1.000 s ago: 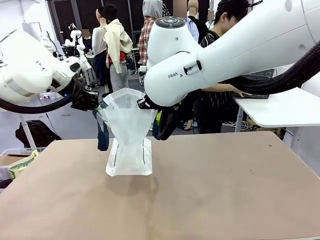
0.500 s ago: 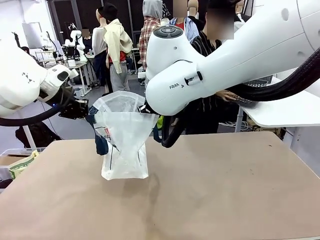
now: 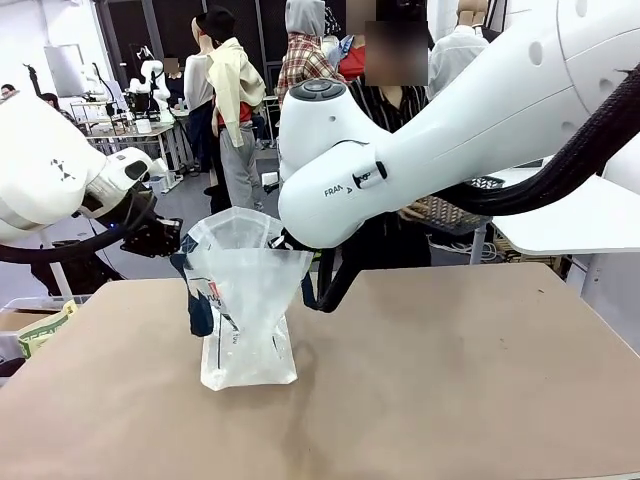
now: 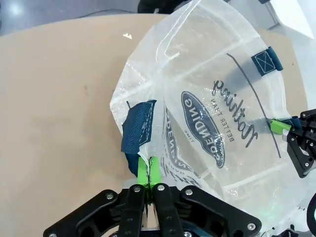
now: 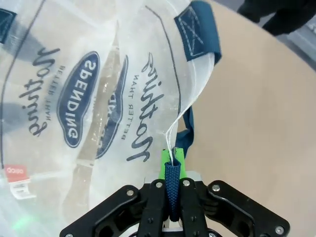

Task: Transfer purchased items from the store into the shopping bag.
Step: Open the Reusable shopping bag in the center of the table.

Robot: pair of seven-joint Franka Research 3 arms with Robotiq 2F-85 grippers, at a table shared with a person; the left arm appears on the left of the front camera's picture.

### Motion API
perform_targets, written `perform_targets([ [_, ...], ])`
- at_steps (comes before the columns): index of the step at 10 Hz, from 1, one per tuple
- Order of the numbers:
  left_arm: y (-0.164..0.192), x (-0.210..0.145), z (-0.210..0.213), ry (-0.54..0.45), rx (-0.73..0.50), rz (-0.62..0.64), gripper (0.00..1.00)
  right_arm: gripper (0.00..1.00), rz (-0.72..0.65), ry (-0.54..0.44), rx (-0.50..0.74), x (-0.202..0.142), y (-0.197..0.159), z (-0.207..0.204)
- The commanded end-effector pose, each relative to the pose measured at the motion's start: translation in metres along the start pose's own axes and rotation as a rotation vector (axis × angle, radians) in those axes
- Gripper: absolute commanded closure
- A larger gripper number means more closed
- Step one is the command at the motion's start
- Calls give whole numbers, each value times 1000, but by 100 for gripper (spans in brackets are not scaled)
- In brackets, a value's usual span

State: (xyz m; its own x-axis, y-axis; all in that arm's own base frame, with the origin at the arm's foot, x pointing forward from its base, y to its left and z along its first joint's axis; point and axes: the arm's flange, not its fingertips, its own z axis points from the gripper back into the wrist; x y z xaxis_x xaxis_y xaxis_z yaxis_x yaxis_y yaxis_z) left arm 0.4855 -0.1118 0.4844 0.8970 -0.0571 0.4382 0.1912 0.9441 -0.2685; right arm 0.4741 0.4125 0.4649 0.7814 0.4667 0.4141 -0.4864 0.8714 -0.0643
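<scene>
Shopping bag [image 3: 248, 300] hangs between the two pincers, mouth stretched open, its base apparently resting on the counter [image 3: 450, 380] below them. Closest in, the left pincer [image 4: 148, 167] is closed tight. Its green pads are pressed together on the bag's rim film, and a dark blue strap handle [image 4: 138, 129] is bunched just beyond its tips. The right pincer [image 5: 173, 159] is also fully closed, with a second strap handle [image 5: 200, 29] running down between its pads and the rim film rising from its tips.

Beyond each pincer the translucent wall spreads out, its round dark logo and black print reading through the film. Across the bag from the left pincer, the right one pinches the opposite edge, so the mouth is held from two sides. I can make out no goods through the film, though folds and glare leave that uncertain. Farther off, past the bag and both pincers, a person [image 3: 398, 105] stands at the far side of the counter.

The step in hand looks like holding the bag open for loading, and nothing appears to have gone in. The next move calls for both pinches to hold firm and the mouth to be kept wide and steady while the purchased items are lowered in from above. The person will presumably do that, since both pincers are occupied. If either side sags, the thin film could fold over the opening.
</scene>
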Motion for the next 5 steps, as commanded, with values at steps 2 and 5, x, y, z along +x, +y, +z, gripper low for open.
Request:
perform_targets([
  [2,0,1,-6,42,0,-2,100,100,33,-13,11,5,4,1],
  [5,0,-1,-3,15,2,-5,100,100,12,5,1,0,2,-2],
])
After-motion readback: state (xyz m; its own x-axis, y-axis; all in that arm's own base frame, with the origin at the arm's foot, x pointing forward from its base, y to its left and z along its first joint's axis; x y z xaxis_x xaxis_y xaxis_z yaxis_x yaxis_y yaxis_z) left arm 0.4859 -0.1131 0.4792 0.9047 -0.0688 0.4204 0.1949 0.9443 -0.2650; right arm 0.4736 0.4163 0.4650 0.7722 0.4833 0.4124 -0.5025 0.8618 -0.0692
